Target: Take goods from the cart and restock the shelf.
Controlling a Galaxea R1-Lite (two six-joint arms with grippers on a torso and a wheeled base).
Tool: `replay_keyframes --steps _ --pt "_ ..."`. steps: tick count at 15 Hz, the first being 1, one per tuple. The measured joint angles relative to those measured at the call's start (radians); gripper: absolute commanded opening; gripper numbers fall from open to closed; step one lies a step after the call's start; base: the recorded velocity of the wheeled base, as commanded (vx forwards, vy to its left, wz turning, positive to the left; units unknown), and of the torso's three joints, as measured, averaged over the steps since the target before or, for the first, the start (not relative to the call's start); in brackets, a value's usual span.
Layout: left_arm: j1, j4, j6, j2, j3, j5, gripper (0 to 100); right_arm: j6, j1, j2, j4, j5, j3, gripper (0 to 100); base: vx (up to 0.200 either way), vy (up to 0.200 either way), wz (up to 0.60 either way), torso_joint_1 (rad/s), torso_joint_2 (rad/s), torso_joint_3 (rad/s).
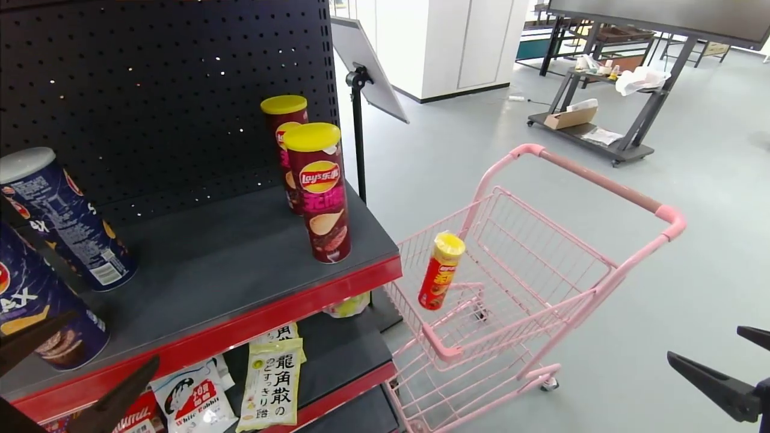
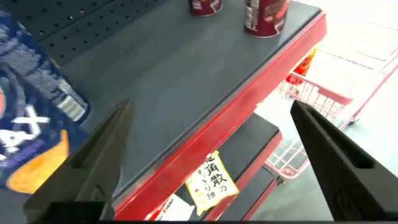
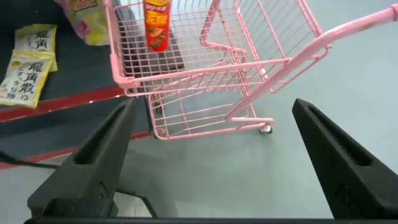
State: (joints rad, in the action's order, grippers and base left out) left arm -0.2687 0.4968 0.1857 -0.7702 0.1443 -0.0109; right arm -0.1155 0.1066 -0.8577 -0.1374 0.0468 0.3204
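A red chip can with a yellow lid leans inside the pink cart, against its side nearest the shelf; the right wrist view has the same can and cart. Two maroon cans with yellow lids stand upright near the right end of the dark shelf top. Blue cans stand at its left end. My left gripper is open over the shelf's red front edge beside a blue can, holding nothing. My right gripper is open and empty above the floor, right of the cart.
Snack packets and a white bag lie on the lower shelf. A sign on a black stand rises just behind the shelf's right end. A dark trolley rack stands far back. Bare grey floor surrounds the cart.
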Motion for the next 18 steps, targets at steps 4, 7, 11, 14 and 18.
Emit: replay_keyframes --steps 4,7,11,14,18 --pt "0.0 -0.001 0.0 0.011 -0.001 0.0 100 0.0 -0.005 -0.001 0.001 0.0 -0.01 100 0.0 0.0 0.0 -0.143 0.36 0.22" --pt "0.0 -0.002 0.0 0.02 -0.004 0.0 100 0.0 -0.006 -0.001 0.0 0.0 -0.019 100 0.0 0.0 0.0 -0.145 0.38 0.243" --pt "0.0 -0.051 0.0 0.046 -0.005 0.0 100 -0.001 -0.005 -0.007 0.0 0.001 -0.02 100 0.0 0.0 0.0 -0.17 0.48 0.3" --pt "0.0 -0.1 0.0 0.081 -0.003 0.0 100 -0.005 -0.002 -0.03 -0.001 0.002 -0.013 100 0.0 0.0 0.0 -0.185 0.54 0.36" --pt "0.0 -0.102 0.0 0.094 0.007 -0.001 100 -0.003 0.002 -0.09 -0.009 0.006 0.025 100 0.0 0.0 0.0 -0.127 0.44 0.303"
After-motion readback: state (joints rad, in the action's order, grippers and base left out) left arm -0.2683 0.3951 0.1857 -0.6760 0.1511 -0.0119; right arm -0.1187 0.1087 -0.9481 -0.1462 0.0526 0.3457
